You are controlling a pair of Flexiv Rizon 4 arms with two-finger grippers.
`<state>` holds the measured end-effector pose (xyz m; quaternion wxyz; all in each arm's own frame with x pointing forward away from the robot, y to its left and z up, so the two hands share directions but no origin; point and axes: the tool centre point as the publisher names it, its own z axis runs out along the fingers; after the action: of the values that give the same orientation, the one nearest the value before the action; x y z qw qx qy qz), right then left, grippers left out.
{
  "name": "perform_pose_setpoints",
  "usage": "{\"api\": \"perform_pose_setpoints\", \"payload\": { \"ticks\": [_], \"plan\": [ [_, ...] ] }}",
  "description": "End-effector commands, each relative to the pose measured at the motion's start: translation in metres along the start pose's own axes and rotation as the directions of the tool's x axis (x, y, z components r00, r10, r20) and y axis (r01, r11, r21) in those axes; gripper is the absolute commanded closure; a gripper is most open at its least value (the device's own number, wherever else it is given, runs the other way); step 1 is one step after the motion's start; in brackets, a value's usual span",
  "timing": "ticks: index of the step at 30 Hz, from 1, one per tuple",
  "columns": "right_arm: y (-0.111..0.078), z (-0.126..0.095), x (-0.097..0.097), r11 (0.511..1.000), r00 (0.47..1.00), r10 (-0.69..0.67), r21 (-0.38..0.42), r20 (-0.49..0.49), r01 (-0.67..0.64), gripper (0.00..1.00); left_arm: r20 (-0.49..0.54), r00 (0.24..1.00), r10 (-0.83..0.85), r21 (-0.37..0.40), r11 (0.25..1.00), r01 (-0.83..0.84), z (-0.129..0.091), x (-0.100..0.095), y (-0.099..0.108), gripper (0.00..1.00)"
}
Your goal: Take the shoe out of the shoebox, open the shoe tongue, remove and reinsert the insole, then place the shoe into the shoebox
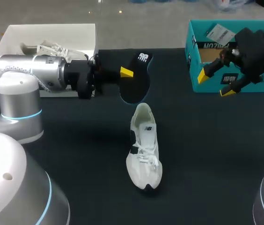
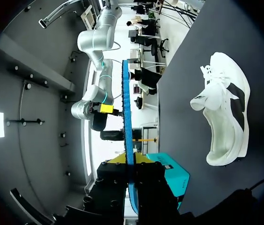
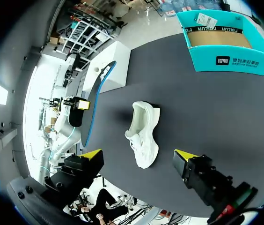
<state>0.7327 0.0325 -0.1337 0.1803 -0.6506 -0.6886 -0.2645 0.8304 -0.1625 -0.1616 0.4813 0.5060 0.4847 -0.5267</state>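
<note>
Dark table [image 1: 207, 140], shoe [image 1: 144, 150], left fingers [image 1: 126, 72] clamping logoed insole [image 1: 136, 79], labelled teal shoebox [image 1: 194, 61]

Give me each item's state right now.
shoe, upright on the table, insole out.
insole, held off the table by left gripper.
left gripper, shut on insole.
right gripper, open, empty.
teal shoebox, open, looks empty.
white box, open, second shoe inside.

Head camera looks down from behind; both wrist cameras share the shoe [image 1: 144, 149].
</note>
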Motion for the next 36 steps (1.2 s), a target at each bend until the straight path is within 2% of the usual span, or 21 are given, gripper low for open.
{"api": "perform_pose_setpoints", "payload": {
  "ticks": [1,7,22,27,36],
  "plan": [
    [-0.002,0.001,-0.001,1.000,1.000,0.001,-0.004,-0.002,-0.001,0.00,-0.010,1.000,-0.001,-0.008,1.000,0.001,-0.005,-0.002,-0.004,1.00],
    [-0.005,0.000,-0.004,0.999,0.999,-0.049,0.014,-0.002,0.049,0.00,-0.016,1.000,0.000,-0.011,1.000,0.000,-0.008,-0.003,-0.006,1.00],
    [-0.014,0.007,-0.015,0.999,0.994,-0.033,0.010,-0.102,0.034,0.00,-0.008,1.000,-0.007,-0.011,1.000,0.007,-0.007,0.008,-0.006,1.00],
    [-0.017,0.002,-0.010,0.997,0.983,-0.073,0.011,-0.169,0.076,0.00,0.003,1.000,0.000,-0.015,1.000,0.000,-0.006,-0.004,-0.009,1.00],
    [-0.014,0.004,-0.004,0.997,0.979,-0.079,-0.002,-0.190,0.081,0.00,0.044,0.999,0.004,-0.035,0.999,-0.002,-0.001,-0.011,-0.008,1.00]
  ]
}}
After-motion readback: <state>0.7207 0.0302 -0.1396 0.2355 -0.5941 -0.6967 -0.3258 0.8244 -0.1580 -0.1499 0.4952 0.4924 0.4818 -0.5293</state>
